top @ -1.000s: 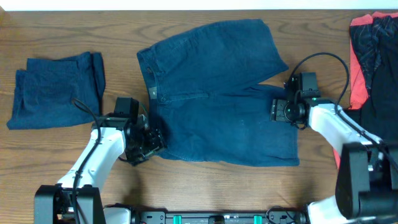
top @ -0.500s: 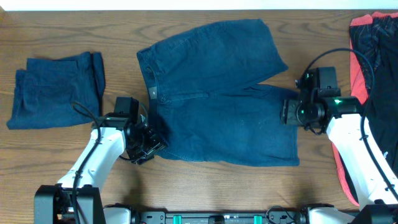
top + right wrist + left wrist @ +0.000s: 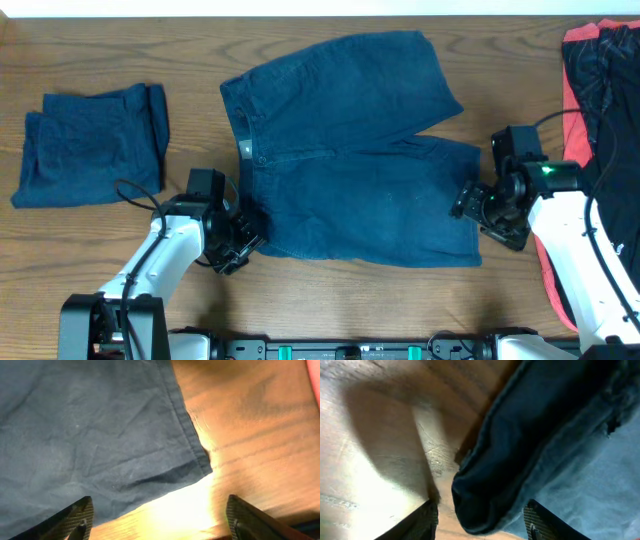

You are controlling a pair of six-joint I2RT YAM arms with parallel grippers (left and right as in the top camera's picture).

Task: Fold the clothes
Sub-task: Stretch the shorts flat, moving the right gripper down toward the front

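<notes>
Left wrist view: your left pincer, spread, straddles the waistband corner of the navy shorts; right pincer, spread, hovers over the hem corner, likely readying fold grips.

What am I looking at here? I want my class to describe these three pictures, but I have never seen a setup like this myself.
These are two robot arms at a wooden table, each ending in a two-finger gripper. One picture looks down from above. The other two come from small cameras on the wrists, so each shows its own fingers at the bottom edge. Spread flat in the middle lie dark blue shorts. A folded blue garment lies at the left, and a black and coral garment at the right edge. The left gripper straddles the waistband corner of the shorts, jaws apart, with a gap showing beside the cloth. The right gripper hovers open over the hem corner. Nothing is held.
</notes>
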